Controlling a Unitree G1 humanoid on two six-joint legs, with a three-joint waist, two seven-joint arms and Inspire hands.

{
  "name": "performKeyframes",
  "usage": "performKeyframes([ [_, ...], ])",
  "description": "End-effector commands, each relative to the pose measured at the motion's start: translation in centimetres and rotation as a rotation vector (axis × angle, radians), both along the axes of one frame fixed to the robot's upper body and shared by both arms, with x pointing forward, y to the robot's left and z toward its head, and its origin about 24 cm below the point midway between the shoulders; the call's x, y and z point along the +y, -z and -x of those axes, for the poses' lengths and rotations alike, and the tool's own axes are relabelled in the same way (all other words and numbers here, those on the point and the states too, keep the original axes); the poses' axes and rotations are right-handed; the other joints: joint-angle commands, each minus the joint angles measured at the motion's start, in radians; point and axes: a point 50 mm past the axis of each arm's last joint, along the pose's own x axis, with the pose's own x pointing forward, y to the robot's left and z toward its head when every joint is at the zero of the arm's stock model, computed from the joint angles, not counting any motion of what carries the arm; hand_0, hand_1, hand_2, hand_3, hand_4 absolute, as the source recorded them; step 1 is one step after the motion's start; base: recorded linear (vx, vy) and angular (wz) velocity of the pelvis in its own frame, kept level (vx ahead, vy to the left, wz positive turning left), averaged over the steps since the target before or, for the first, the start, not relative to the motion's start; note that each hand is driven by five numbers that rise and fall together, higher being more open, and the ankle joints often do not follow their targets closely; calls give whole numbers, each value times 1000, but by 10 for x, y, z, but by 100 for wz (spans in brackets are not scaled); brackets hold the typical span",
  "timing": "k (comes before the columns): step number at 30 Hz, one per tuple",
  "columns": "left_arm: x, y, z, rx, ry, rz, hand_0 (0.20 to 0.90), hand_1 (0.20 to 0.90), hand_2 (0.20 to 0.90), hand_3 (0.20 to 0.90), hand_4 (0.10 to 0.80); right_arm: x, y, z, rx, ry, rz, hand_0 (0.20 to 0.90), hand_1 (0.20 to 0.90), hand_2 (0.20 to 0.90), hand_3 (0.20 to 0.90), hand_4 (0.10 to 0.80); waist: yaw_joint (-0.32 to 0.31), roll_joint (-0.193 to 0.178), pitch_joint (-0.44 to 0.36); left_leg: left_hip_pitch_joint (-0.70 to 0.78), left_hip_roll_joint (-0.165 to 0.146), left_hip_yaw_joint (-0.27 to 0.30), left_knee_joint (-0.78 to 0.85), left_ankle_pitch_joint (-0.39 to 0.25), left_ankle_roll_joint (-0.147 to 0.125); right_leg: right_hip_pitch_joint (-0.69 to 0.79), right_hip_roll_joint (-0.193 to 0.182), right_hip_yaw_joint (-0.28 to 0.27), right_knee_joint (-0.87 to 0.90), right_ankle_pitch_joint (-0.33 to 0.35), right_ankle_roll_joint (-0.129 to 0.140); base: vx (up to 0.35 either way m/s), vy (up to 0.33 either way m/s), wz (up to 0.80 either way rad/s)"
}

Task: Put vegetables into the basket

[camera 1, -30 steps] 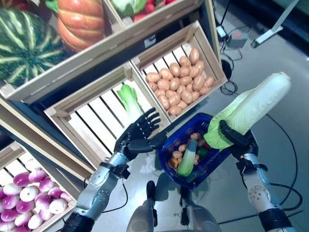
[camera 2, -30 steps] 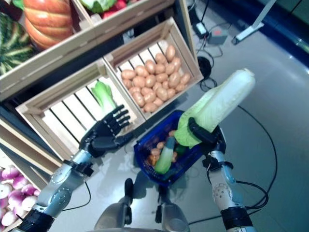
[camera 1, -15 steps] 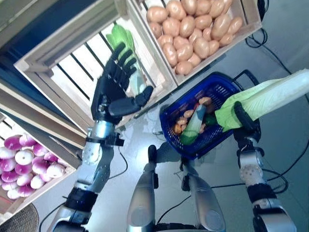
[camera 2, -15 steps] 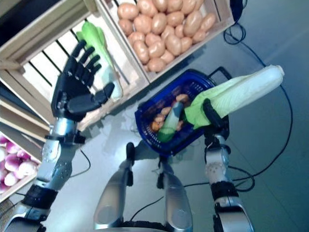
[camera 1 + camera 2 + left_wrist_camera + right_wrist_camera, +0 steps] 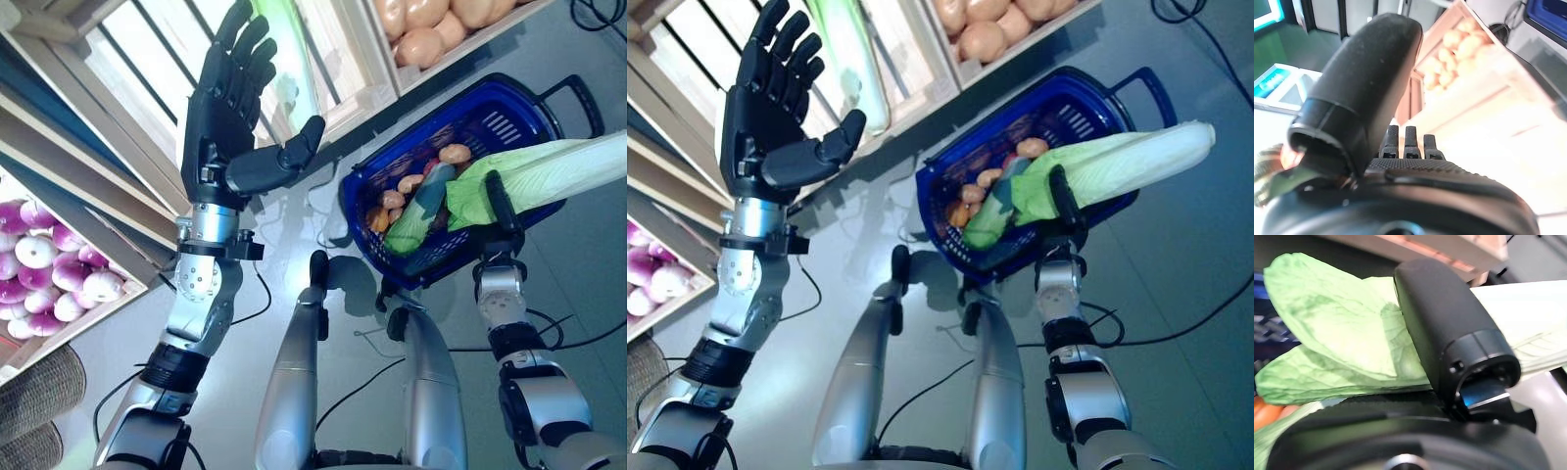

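The blue plastic basket stands on the floor and holds small brown potatoes, an orange piece and a long green-and-white vegetable. My right hand is shut on a long pale-green napa cabbage. It holds the cabbage almost level over the basket's near rim, leafy end over the basket. The cabbage also shows in the right wrist view, under the thumb. My left hand is open and empty, fingers spread, raised in front of the slatted wooden crate.
The wooden stand with its crates fills the upper left. A crate of potatoes stands just beyond the basket. A crate of purple-and-white turnips sits low at the left. Grey floor lies to the right of the basket.
The camera has tilted down and the whole scene has shifted. The cabbage has dropped from steeply raised to almost level over the basket. My left hand has come down a little, still open.
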Motion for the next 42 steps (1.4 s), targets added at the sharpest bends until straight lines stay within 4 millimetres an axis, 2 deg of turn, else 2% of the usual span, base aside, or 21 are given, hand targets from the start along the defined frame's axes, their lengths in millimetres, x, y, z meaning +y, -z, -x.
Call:
performKeyframes([
  [1,-11,-45,23,-287,65,76,900,900,900,900,800,-15,-51,-7,-151,41,83,300,300,300,300,400,-3,60,-3,-50,-47,-4,49,-44,12,24,-4,29,-32,51,35,16,12,8],
  [6,-13,-45,22,-281,44,69,900,900,900,900,800,-9,-60,-15,-93,27,159,300,300,300,300,400,5,79,-3,-119,-57,-6,97,-49,19,-53,-11,37,50,43,30,10,18,7],
  [10,-13,-46,20,-276,41,64,900,900,900,900,800,-7,-59,-19,-36,13,212,300,300,300,300,400,10,90,-3,-185,-64,-13,136,-44,6,-113,-18,46,99,45,34,22,5,10],
  [14,-13,-47,21,-283,43,68,900,900,900,900,800,-1,-57,-21,2,-18,266,300,300,300,300,400,12,91,-3,-196,-63,-15,118,-37,6,-132,-12,50,87,50,30,-2,4,8],
  [17,-13,-48,21,-281,36,64,900,900,900,900,800,4,-47,-23,117,-59,315,300,300,300,300,400,17,85,-3,-194,-65,-18,115,-38,9,-134,-10,44,90,52,30,6,-12,-1],
  [18,-14,-49,22,-282,35,61,900,900,900,900,800,1,-41,-23,174,-73,312,585,585,585,585,590,21,85,-3,-199,-68,-22,121,-37,4,-138,-10,42,96,54,32,18,-30,-7],
  [19,-14,-49,22,-281,36,61,900,900,900,900,800,0,-38,-23,192,-78,301,752,752,752,752,701,23,85,-3,-202,-70,-23,124,-38,2,-139,-11,42,97,55,33,21,-39,-6],
  [22,-13,-53,23,-295,30,53,900,900,900,900,800,-5,-24,-22,296,-111,262,900,900,900,900,800,32,87,-3,-213,-73,-21,143,-45,2,-141,-15,33,102,53,29,12,-40,0],
  [25,-14,-59,24,-305,23,5,900,900,900,900,800,-10,-7,-18,359,-154,197,900,900,900,900,800,42,86,-3,-185,-80,-27,163,-76,5,-118,-16,31,119,33,36,65,-68,2],
  [26,-14,-60,24,-307,23,3,900,900,900,900,800,-10,-8,-19,355,-155,189,900,900,900,900,800,44,87,-3,-198,-79,-23,162,-63,10,-128,-20,21,117,45,29,30,-69,7],
  [29,-13,-63,23,-303,22,-15,900,900,900,900,800,-13,-1,-16,372,-150,101,900,900,900,900,800,45,86,-3,-184,-82,-28,182,-81,6,-116,-22,25,140,35,38,62,-33,8],
  [32,-13,-67,26,-350,-89,-106,900,900,900,900,800,-9,2,-15,362,-155,63,900,900,900,900,800,39,89,-3,-177,-67,-8,168,-64,6,-110,-18,18,117,54,31,0,3,6],
  [34,-11,-70,26,-378,-173,-173,900,900,900,900,800,-9,4,-14,361,-152,54,900,900,900,900,800,34,89,-3,-148,-63,-7,169,-84,-1,-82,-11,29,116,37,40,52,-4,-1],
  [35,-10,-72,25,-392,-222,-214,900,900,900,900,800,-9,3,-14,349,-144,41,900,900,900,900,800,32,88,-3,-159,-57,2,160,-63,4,-91,-12,20,103,55,30,-51,19,-6],
  [37,-5,-75,23,-421,-371,-340,900,900,900,900,800,-8,-4,-13,249,-140,16,900,900,900,900,800,22,86,-3,-141,-52,12,161,-64,-3,-72,-6,22,91,58,29,-10,24,-9],
  [38,-2,-77,22,-430,-410,-366,900,900,900,900,800,-6,-5,-12,235,-145,14,900,900,900,900,800,18,85,-3,-134,-49,17,161,-64,-4,-64,-4,23,87,58,29,33,31,-11],
  [39,8,-79,20,-444,-529,-445,900,900,900,900,800,-3,-5,-10,188,-156,-1,900,900,900,900,800,9,80,-3,-112,-40,23,153,-62,-5,-44,3,30,74,58,29,29,31,-10],
  [41,19,-84,19,-439,-595,-524,900,900,900,900,800,-1,2,-1,127,-171,-66,900,900,900,900,800,-2,74,-3,-78,-30,34,129,-56,-6,-16,9,39,50,59,32,23,28,-17],
  [42,25,-85,16,-376,-577,-543,900,900,900,900,800,-1,7,6,75,-174,-98,900,900,900,900,800,-11,71,-3,-61,-27,35,118,-54,-8,1,14,46,35,61,35,31,21,-19],
])
